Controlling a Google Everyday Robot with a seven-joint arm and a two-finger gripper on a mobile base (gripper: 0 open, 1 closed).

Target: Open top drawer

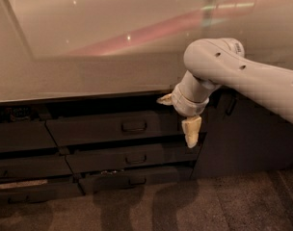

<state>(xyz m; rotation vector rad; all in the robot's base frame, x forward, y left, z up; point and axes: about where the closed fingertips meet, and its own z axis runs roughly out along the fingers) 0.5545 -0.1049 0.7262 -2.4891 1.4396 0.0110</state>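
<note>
The top drawer [88, 129] is a wide dark front just under the pale countertop, with a small loop handle [134, 126] at its centre. Its front lies in line with the fronts around it, and none of its inside shows. My gripper [178, 115] hangs in front of the drawer's right end, to the right of the handle and apart from it. It is open and holds nothing. One cream finger [191, 131] points down and the other [165, 99] points left. The white arm [243, 73] reaches in from the right.
A glossy pale countertop [98, 52] overhangs the drawers. Two more dark drawer fronts with handles [129, 159] [137, 180] sit below the top one, and narrower fronts [19, 136] sit at the left. A dark panel with a handle [247, 138] stands at the right. Brown carpet [151, 211] covers the floor.
</note>
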